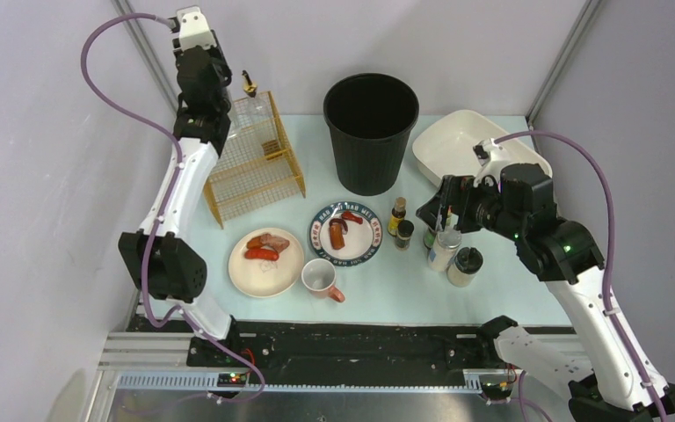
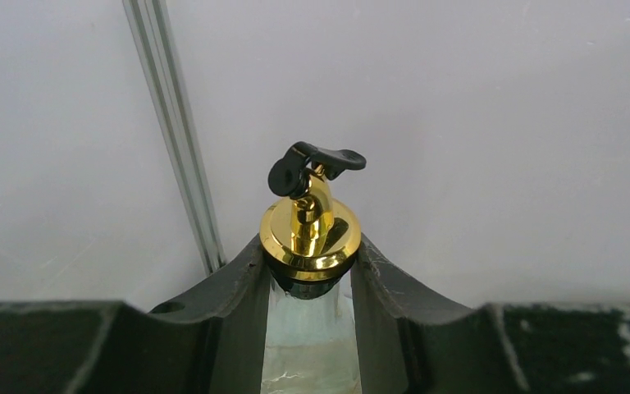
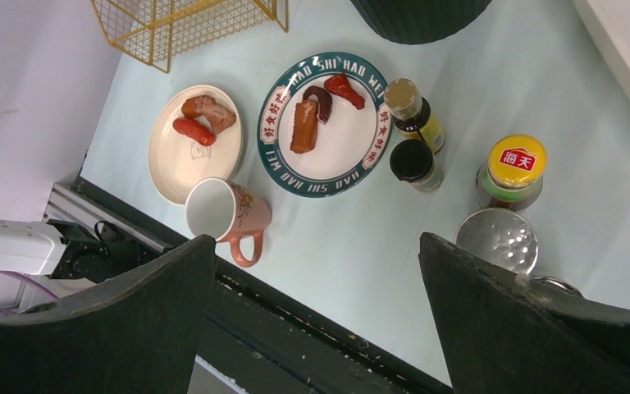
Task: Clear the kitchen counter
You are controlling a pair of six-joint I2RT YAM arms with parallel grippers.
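Two food-laden round plates (image 3: 168, 168) (image 3: 340, 139) are seen; a gold-capped clear glass bottle (image 2: 310, 230) is clamped by the left gripper (image 2: 308, 271), the right gripper (image 3: 316, 246) spread wide.

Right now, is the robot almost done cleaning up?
Not nearly. Nothing looks put away yet. The left gripper holds a gold-topped bottle up high; the right gripper hangs open, empty. Still on the kitchen counter: a cream plate, a patterned plate, a mug and several jars.

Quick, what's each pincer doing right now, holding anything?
Left pincer: closed on a glass bottle with a gold pourer top.
Right pincer: open, holding nothing.
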